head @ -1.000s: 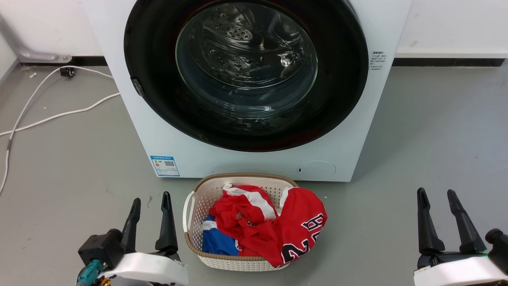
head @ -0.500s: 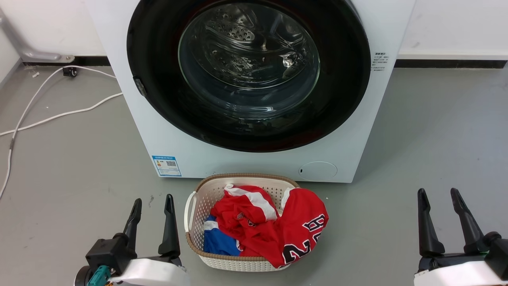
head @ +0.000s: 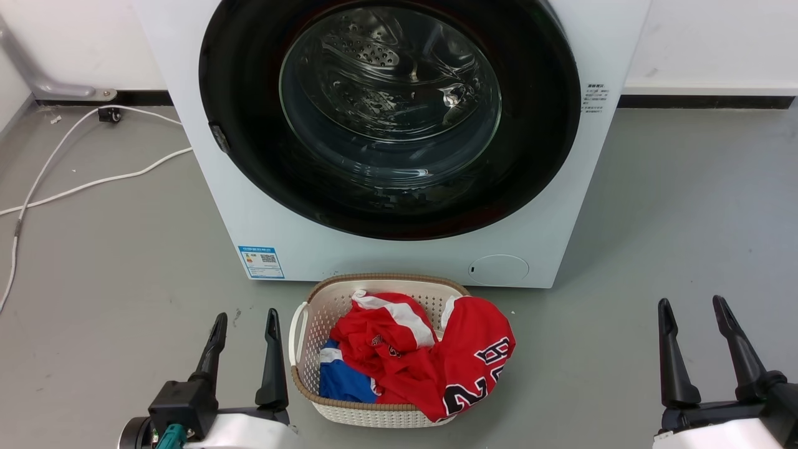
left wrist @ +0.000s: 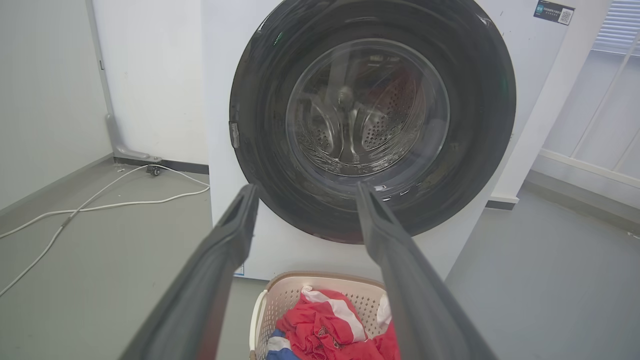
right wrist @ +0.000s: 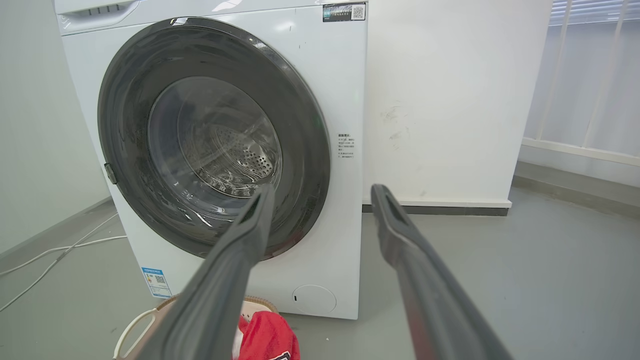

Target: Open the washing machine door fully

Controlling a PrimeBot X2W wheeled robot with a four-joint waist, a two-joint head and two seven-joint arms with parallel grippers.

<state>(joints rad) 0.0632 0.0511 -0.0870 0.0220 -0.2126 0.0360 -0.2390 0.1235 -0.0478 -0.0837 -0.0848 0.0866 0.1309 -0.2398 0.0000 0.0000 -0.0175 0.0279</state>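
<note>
The white washing machine [head: 386, 255] [left wrist: 220, 100] [right wrist: 340, 90] stands ahead on the grey floor. Its round glossy black door [head: 249, 81] [left wrist: 265, 100] [right wrist: 125, 125] lies flat against the front, closed, with the steel drum visible through the glass bowl. A small latch tab [head: 217, 138] sits on the door's left rim. My left gripper [head: 245, 318] [left wrist: 306, 192] is open at the lower left, well short of the machine. My right gripper [head: 692, 307] [right wrist: 322, 192] is open at the lower right, with nothing between its fingers.
A white woven laundry basket [head: 305, 340] [left wrist: 272, 305] holding red and blue clothes sits on the floor just in front of the machine, between my grippers. White cables [head: 81, 181] trail across the floor at the left. A wall runs behind.
My left gripper has shifted slightly right and down in the head view; the right one has barely moved. The whole view has shifted a little. The door stays closed.
</note>
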